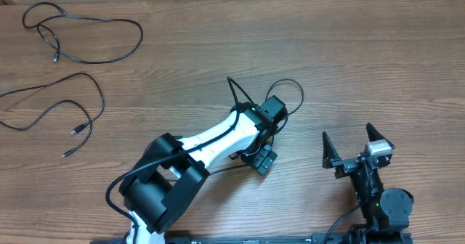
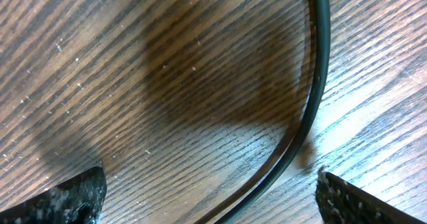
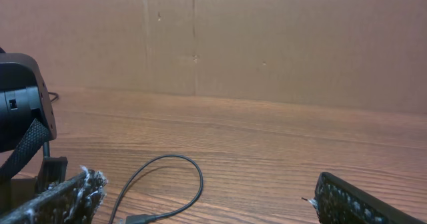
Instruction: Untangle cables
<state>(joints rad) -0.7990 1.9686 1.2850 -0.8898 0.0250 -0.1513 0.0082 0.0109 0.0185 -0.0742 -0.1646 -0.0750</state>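
- Overhead view gives you three thin black cables lying well apart from one another on the brown wood-grain bench (image 1: 378,48).
- The first thin black cable (image 1: 141,35) lies loose in a wide open loop at the far left corner of the bench and touches nothing else.
- The second thin black cable (image 1: 102,97) sprawls in slack curves at the left edge, nearer the robot, and its two small plug ends rest near each other.
- The third thin black cable (image 1: 300,93) sits mid-bench. You can see a small loop of it just beyond the white and black left arm (image 1: 218,135), and the rest runs under that arm's wrist.
- Your left wrist view looks straight down at the wood. The left fingers (image 2: 67,201) are spread wide, and the third cable curves along the bench between them. It lies closer to the finger on the picture's right, and neither finger touches it.
- The right fingers (image 1: 328,151) are also spread apart, with only bare wood between them. They stand at the near right of the bench, apart from the left arm.
- Your right wrist view shows the loop of the third cable lying flat ahead and to the left of those fingers, with a small plug end at the picture's bottom edge.
- The black housing of the left arm fills the left edge of that view, and a plain brown cardboard wall (image 3: 280,37) stands behind the bench.
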